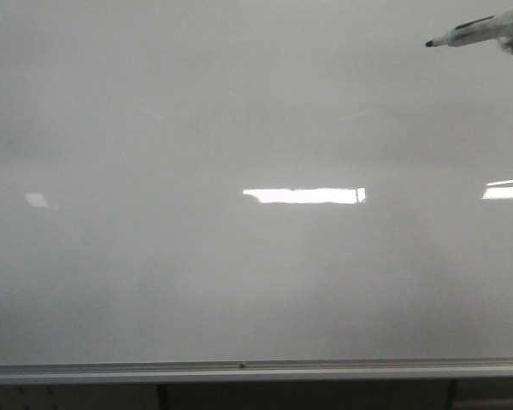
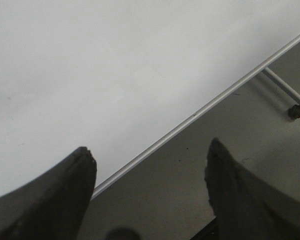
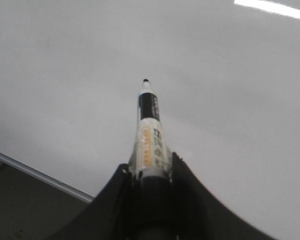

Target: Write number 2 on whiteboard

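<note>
Whiteboard (image 1: 197, 128) fills nearly the whole front view, glossy white-grey, w/ bright light reflections across its middle. No number 2 is on it yet; the surface looks blank, so the writing step hasn't begun & the task reads as at its approach stage.

Nearest the robot, seen from the right wrist cam: right gripper (image 3: 151, 172) is closed tight on a marker (image 3: 149, 135), white barrel w/ orange print, black band, cap off, dark tip pointing toward the board. Whether the tip touches the board can't be told; it looks just short of it. In the front view the marker (image 1: 474, 32) shows at the board's upper right, tip aimed toward the board's centre.

Left gripper (image 2: 150, 165) has its jaws spread wide, nothing between them, hanging near the board's lower edge.

Next move, as a guess: bring the tip onto the board w/ light, even pressure, then draw the curved top, diagonal & base stroke w/o lifting.

Room: lots of blank board to the left of & below the marker. The silver rail (image 1: 239, 369) marks the board's bottom edge, well apart from the marker. Beyond the rail, left wrist cam shows floor & a stand leg w/ a caster (image 2: 296, 111).
</note>
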Action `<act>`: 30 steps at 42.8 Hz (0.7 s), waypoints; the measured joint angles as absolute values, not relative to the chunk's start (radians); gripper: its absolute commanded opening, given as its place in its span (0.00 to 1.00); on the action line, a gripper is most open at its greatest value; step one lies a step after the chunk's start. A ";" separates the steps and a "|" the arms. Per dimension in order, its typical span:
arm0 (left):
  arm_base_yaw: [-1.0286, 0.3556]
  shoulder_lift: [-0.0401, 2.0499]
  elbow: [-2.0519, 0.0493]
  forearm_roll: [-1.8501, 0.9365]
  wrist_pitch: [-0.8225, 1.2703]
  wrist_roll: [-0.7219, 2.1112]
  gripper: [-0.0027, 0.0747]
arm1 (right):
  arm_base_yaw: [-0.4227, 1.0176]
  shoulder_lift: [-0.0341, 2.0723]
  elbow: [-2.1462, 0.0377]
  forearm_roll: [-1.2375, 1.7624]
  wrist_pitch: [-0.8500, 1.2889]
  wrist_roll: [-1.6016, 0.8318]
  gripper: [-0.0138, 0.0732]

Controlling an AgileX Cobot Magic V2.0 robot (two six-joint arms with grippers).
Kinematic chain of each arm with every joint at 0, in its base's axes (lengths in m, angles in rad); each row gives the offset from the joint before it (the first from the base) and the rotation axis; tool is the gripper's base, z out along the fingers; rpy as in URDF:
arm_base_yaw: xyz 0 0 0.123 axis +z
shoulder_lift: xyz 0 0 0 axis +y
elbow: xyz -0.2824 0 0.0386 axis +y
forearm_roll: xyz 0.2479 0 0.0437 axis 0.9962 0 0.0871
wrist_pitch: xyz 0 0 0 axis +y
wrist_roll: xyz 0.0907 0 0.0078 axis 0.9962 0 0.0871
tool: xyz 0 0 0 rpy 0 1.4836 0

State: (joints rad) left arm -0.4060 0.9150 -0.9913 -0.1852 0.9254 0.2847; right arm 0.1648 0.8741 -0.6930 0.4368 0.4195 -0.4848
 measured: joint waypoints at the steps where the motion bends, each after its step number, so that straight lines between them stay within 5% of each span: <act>1: -0.406 0.915 -0.991 -0.185 0.924 0.285 0.63 | 0.165 0.892 -0.698 0.438 0.409 -0.485 0.22; 30: -0.406 0.915 -0.991 -0.185 0.924 0.285 0.63 | 0.165 1.273 -0.923 0.438 0.214 -0.528 0.22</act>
